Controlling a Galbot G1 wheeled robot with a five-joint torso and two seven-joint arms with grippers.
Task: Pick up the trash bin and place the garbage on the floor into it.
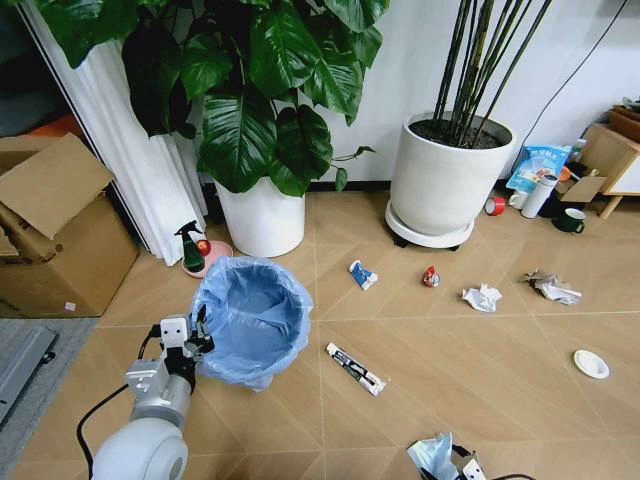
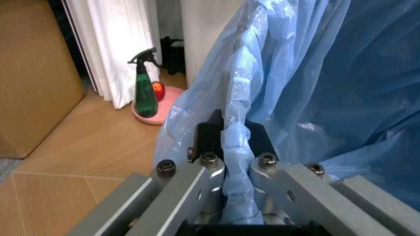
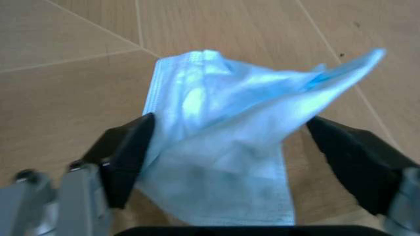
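While the left tool [image 2: 236, 169] is pinching the trash bin's [image 1: 245, 318] bag rim, the right tool [image 3: 233, 162] is straddling the pale blue face mask, fingers spread; closing on it seems the next need.

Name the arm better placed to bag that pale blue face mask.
Right, probably. The right gripper has its open fingers on either side of the pale blue face mask, while the left gripper is shut on the trash bin rim.

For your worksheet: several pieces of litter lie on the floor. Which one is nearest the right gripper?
The pale blue face mask, between the fingers of the right gripper. The crumpled white paper wad, dark tube-like wrapper and white round lid lie farther off.
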